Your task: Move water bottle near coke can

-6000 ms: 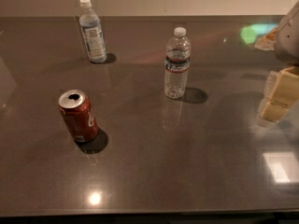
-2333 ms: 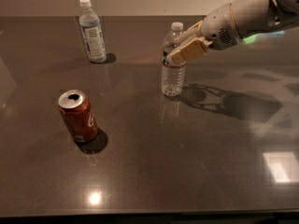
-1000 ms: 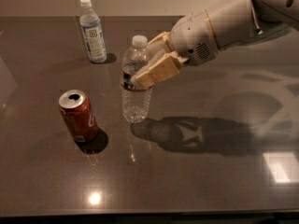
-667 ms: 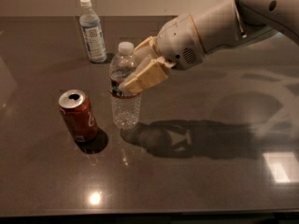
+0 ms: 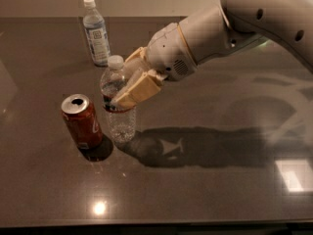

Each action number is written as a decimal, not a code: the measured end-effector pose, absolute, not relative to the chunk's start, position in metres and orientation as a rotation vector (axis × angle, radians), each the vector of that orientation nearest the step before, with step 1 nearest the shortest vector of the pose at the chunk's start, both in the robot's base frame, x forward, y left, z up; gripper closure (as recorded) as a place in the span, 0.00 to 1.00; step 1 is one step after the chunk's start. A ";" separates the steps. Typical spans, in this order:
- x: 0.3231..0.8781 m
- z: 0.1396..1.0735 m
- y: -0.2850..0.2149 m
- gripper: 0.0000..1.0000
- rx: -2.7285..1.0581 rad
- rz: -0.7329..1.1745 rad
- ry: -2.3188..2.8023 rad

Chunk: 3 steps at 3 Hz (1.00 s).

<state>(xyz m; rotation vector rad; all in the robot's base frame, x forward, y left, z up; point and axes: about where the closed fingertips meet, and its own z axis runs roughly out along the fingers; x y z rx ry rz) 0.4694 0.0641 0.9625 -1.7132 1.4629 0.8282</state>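
- The dark surface holds the coke can.
- The water bottle is upright, just beside the can.
- The claw squeezes the bottle's middle.

Red can, white script; clear ribbed bottle, white cap, dark band; tan gripper clamped on band.
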 end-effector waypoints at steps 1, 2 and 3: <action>0.469 0.955 0.070 0.59 -1.734 0.803 1.457; 0.470 0.950 0.071 0.36 -1.744 0.773 1.454; 0.468 0.952 0.073 0.12 -1.748 0.773 1.450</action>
